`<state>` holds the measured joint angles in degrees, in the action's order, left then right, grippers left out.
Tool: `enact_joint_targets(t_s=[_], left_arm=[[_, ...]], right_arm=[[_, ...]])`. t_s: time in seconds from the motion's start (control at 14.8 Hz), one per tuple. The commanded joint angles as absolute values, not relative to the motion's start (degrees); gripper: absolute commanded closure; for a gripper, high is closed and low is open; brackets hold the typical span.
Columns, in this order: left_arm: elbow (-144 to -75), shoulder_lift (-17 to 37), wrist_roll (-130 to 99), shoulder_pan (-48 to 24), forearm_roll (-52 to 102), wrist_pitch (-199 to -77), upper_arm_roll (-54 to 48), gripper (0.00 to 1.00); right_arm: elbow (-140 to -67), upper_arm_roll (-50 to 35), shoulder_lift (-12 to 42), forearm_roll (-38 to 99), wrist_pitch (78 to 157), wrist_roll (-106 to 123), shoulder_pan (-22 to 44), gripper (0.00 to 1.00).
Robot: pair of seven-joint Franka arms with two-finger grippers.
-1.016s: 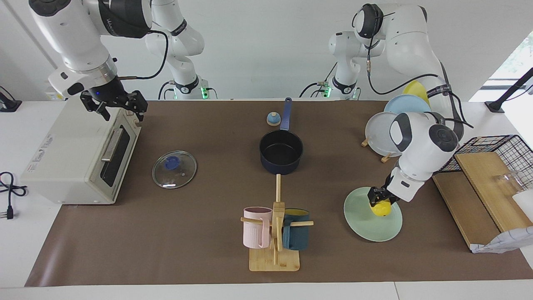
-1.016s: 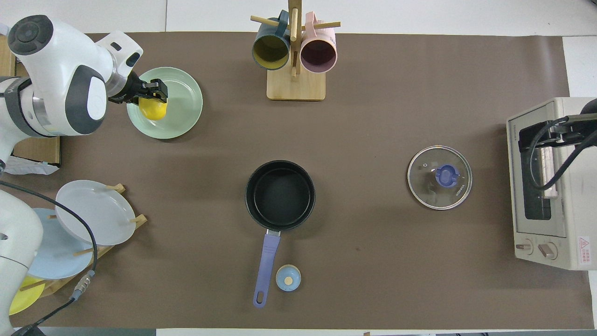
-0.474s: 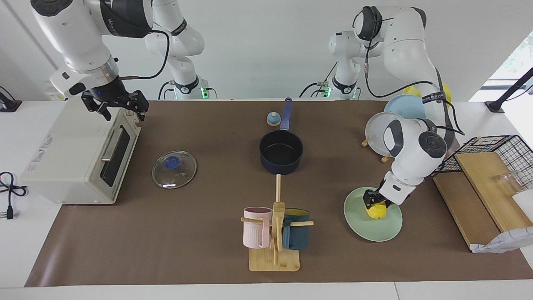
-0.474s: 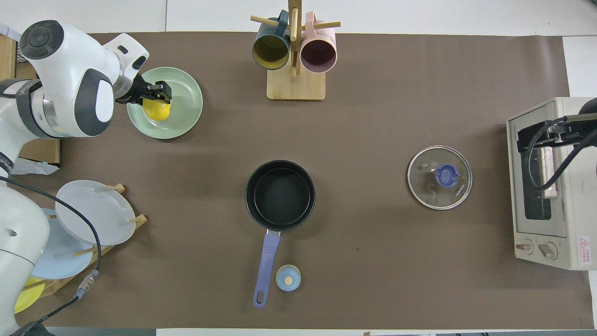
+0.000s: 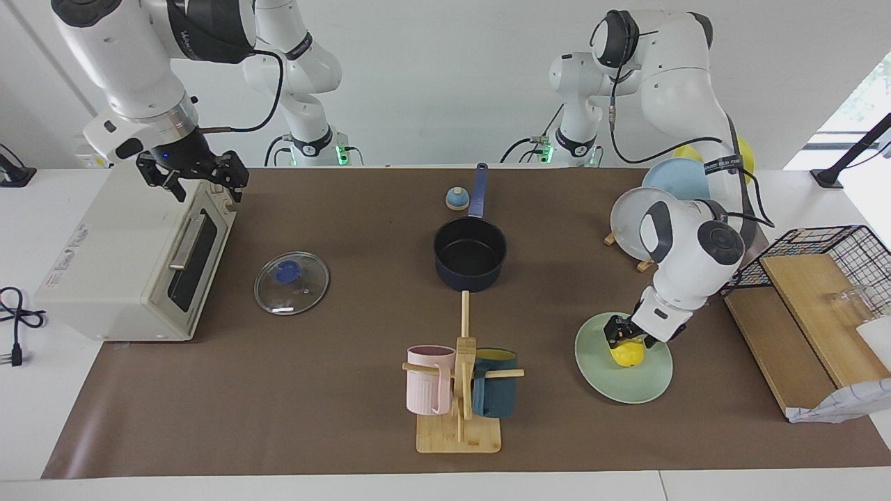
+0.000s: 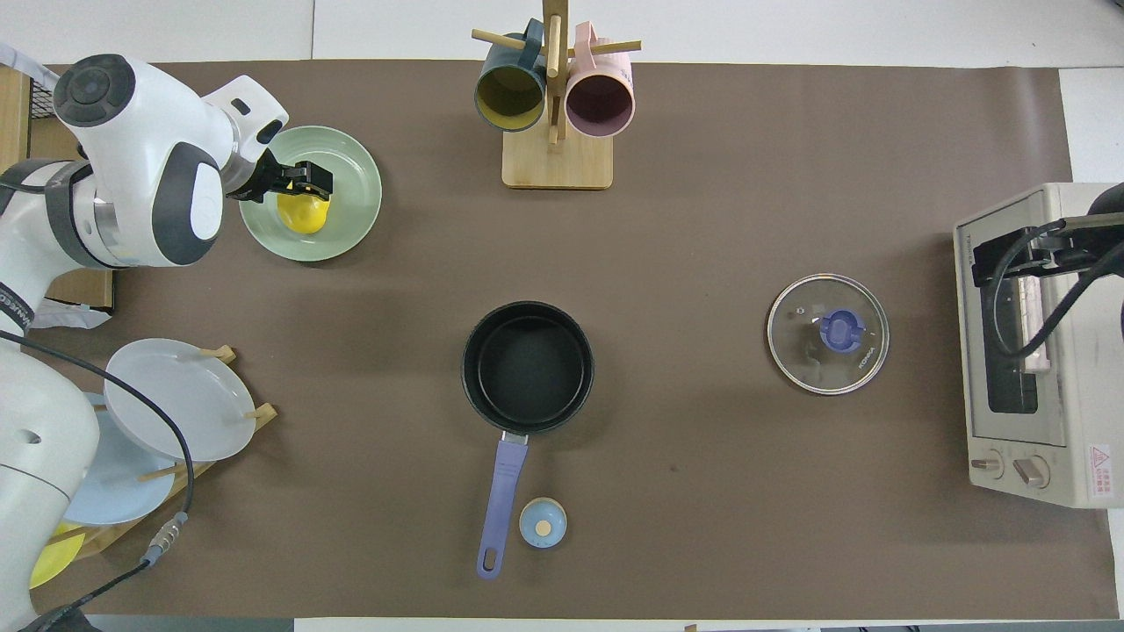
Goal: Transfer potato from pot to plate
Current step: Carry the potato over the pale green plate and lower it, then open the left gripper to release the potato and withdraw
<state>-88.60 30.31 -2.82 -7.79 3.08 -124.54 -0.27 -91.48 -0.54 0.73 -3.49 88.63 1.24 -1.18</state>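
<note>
The yellow potato [image 5: 628, 355] sits low over the middle of the mint-green plate [image 5: 626, 386], at or just above its surface. My left gripper [image 5: 621, 337] is opening at the potato's top; it also shows in the overhead view [image 6: 303, 180] with the potato [image 6: 303, 215] and the plate [image 6: 351, 175]. The dark navy pot [image 5: 470, 252] stands empty mid-table, its handle toward the robots. Its glass lid [image 5: 291, 282] lies flat on the table toward the right arm's end. My right gripper [image 5: 202, 182] waits open over the toaster oven's top.
A toaster oven [image 5: 118, 257] stands at the right arm's end. A wooden mug rack [image 5: 459, 390] with a pink and a teal mug stands farther from the robots than the pot. A plate rack [image 5: 633, 223], a wire basket [image 5: 821, 271] and a small blue dome [image 5: 456, 199] are also here.
My left gripper has opened wider at the potato over the plate. The right arm has hardly moved.
</note>
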Motion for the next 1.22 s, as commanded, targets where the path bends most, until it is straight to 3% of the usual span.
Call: enact_joint_targets(t_s=[0.0, 0.54, 0.88, 1.15], left_arm=[[-89.47, 24.72, -4.92, -7.30, 2.11, -121.67, -0.09, 0.00], [-89.12, 3.53, -3.95, -3.08, 1.67, -96.89, 0.18, 0.00], [-89.82, -1.49, -3.95, -4.04, 0.44, -84.49, 0.09, 0.00], [-94.39, -4.13, -4.39, -5.36, 0.44, -84.72, 0.09, 0.00]], right_arm=[[-90.70, -1.41, 1.23, -3.25, 88.94, 0.18, -2.02, 0.00], [-90.70, -1.41, 1.23, -3.25, 88.95, 0.18, -2.02, 0.00], [-90.70, -1.41, 1.23, -3.25, 88.95, 0.18, -2.11, 0.00], [-90.70, -1.41, 1.23, -3.25, 88.95, 0.18, -2.02, 0.00]])
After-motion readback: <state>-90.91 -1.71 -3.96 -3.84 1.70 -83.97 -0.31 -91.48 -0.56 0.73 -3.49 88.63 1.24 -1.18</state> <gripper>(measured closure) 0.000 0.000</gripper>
